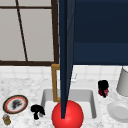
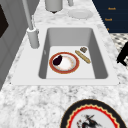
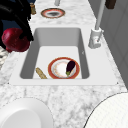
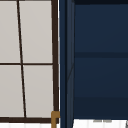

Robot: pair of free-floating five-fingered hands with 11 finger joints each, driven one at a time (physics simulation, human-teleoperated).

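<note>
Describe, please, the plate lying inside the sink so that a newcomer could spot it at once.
Start at the white sink sunk into the marble counter and look at its floor. There lies a round plate with a red-orange rim, a dark eggplant on it and a tan stick beside it. The patterned plate and the plain white plate sit on the counter.

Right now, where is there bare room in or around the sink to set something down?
Inside the sink, the floor behind the red-rimmed plate is bare. The counter strip between sink and white plate is bare. Crowded: the sink front, with plate, eggplant and brown stick; the faucet side.
</note>
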